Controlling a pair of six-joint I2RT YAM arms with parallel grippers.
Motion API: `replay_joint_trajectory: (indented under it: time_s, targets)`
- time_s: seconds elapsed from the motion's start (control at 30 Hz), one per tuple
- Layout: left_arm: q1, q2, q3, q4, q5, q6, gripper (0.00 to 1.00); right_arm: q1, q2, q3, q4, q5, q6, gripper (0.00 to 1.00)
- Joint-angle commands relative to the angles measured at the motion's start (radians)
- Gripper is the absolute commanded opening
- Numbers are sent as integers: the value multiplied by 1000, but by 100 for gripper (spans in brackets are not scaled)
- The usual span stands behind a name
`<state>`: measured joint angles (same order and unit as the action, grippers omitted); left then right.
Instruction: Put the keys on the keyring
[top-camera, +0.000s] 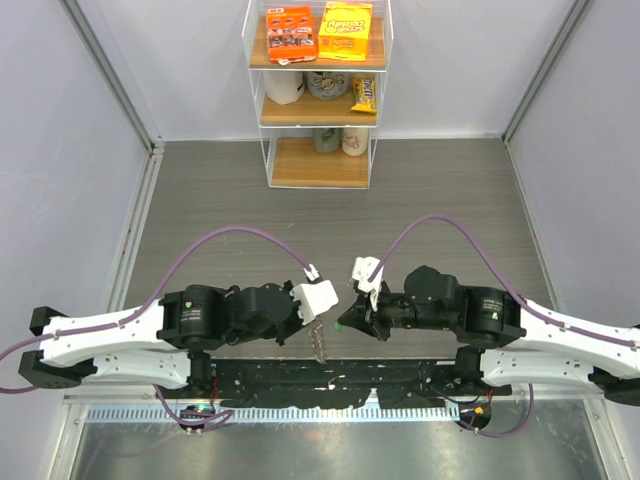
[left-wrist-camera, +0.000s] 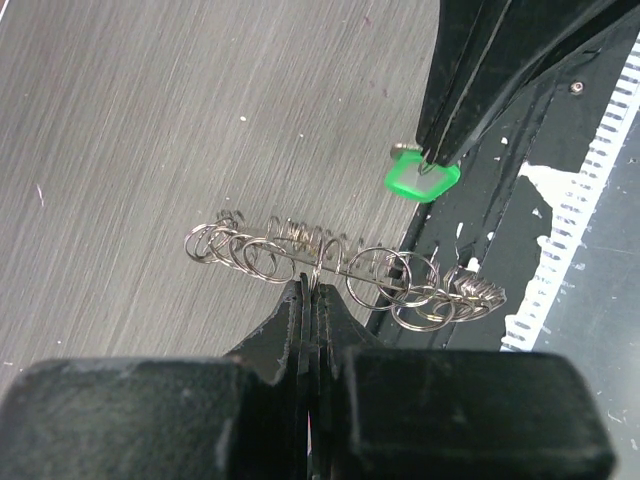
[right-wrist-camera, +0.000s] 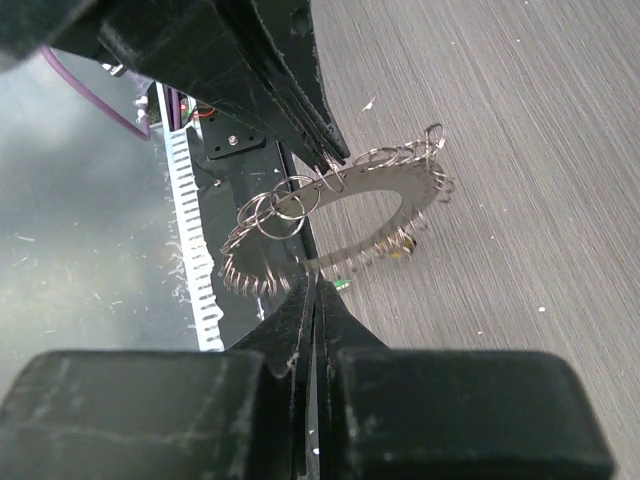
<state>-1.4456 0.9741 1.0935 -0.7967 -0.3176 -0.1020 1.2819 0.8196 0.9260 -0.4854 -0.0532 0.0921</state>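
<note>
Left jaws are clamped fully shut on the rim of the keyring (left-wrist-camera: 330, 265), which sits over the near edge of the bench (left-wrist-camera: 150, 120). Right jaws are pinched shut on the green-headed key (left-wrist-camera: 422, 180), near the ring with a gap between them. I can't see its blade. Left wrist view shows the ring edge-on. Right wrist view shows its hollow centre, and the key is just a green sliver there. In the top view both are tiny.

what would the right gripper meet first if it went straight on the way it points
Probably the keyring in the left gripper, just ahead of the right gripper and its green key; depth is unclear.
</note>
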Motion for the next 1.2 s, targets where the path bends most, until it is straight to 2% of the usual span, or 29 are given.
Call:
replay_joint_trajectory:
  time_s: [0.0,0.5,1.17]
  targets:
    - [-4,-43,19,80,18,7,0,20,15,50,74,7,-63,5]
    - [-4,-49,25,106,87,-19,0,69,23,16,215,-10,-210,5]
    - [-4,-28,52,117,80,-70,0,106,32,-19,251,92,-229,6]
